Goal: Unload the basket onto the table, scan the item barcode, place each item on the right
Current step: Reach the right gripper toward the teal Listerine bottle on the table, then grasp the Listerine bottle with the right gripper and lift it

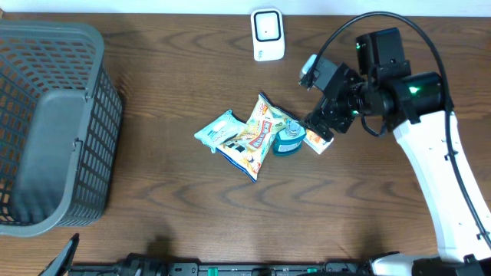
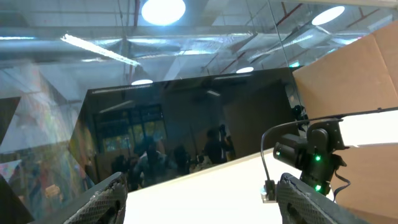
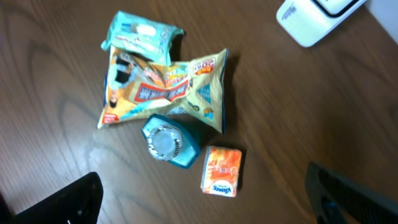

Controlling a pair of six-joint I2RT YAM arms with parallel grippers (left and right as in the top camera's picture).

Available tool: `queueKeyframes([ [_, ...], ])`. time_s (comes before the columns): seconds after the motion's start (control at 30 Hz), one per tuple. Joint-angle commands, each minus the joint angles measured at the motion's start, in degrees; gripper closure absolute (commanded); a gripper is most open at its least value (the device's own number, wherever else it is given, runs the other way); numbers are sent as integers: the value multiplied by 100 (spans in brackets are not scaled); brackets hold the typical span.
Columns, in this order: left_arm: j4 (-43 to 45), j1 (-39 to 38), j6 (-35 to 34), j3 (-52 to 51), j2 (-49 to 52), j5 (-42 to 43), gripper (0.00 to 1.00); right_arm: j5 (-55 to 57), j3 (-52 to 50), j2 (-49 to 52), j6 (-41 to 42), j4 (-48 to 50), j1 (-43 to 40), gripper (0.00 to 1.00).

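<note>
My right gripper [image 1: 328, 121] hangs above the table [image 1: 169, 69] with its jaws spread wide and nothing between them. Its two dark fingers [image 3: 71, 202] frame the lower corners of the wrist view. Beneath it lies a small orange box [image 3: 221, 171], printed face up, its long axis running up and down the wrist frame with a slight tilt. From overhead most of it shows past the gripper. Just beside the box sits a teal round container [image 3: 168, 142] with a silver lid; whether the two touch is unclear. Beyond it a yellow snack bag [image 3: 165, 87] lies with its long axis crosswise, overlapping a teal packet [image 3: 140, 37]. The white scanner [image 1: 268, 34] stands well apart, near the far edge. My left gripper [image 2: 202, 196] points up toward the ceiling, fingers apart, empty.
</note>
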Motion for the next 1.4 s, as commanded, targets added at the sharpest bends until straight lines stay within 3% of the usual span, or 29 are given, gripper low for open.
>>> queueKeyframes([
  [0.0,20,22,-4,-52,-70,52,23,-509,111,153,-1010,-264,24,1],
  [0.1,20,24,-4,-52,-70,52,23,-767,109,376,-1379,-415,28,1],
  [0.5,2,24,-4,-52,-70,52,23,-782,109,1766,-1419,-479,262,1],
  [1.0,-24,24,-4,-57,-70,52,23,-461,96,2380,-1329,-457,581,12],
  [1.17,-24,24,-4,-57,-70,52,23,83,94,2544,-984,-321,660,28],
  [1.2,-24,24,-4,-57,-70,50,23,79,94,2544,-981,-291,660,38],
  [1.37,-24,24,-4,-57,-70,52,23,214,94,2542,-378,-76,660,57],
])
